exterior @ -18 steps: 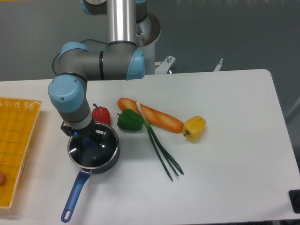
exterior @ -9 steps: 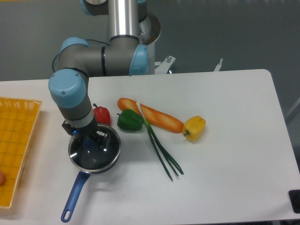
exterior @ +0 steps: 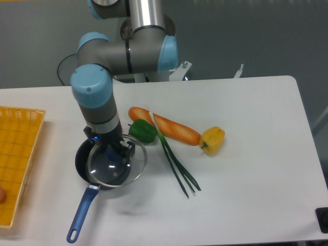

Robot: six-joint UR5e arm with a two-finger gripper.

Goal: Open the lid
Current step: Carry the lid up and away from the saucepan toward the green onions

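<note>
The round clear glass lid with its thin metal rim (exterior: 116, 165) hangs directly under the gripper (exterior: 114, 154), raised off the dark blue long-handled saucepan (exterior: 84, 163) and offset toward the vegetables, so that a crescent of the pan's dark interior shows on the far side from them. The gripper is pinching the lid's blue centre knob (exterior: 113, 155), its two fingers closed against it from either side; the lid looks slightly tilted, though how far it stands above the pan cannot be told from this view.

The pan's long blue handle (exterior: 80, 215) runs from below the gripper toward the front edge of the white bench (exterior: 246, 195). Just beyond the gripper sits a green bell pepper (exterior: 144, 131). Further out lie an orange carrot-shaped vegetable (exterior: 166, 126), a green spring onion (exterior: 177, 166) and a yellow bell pepper (exterior: 212, 140). On the opposite side of the gripper, well apart, is an orange mesh tray (exterior: 18, 159).

By my reading, the lifting step is in hand: the lid is off but not yet put down. The next move calls for carrying it to bare bench, lowering it flat, then releasing the knob.
</note>
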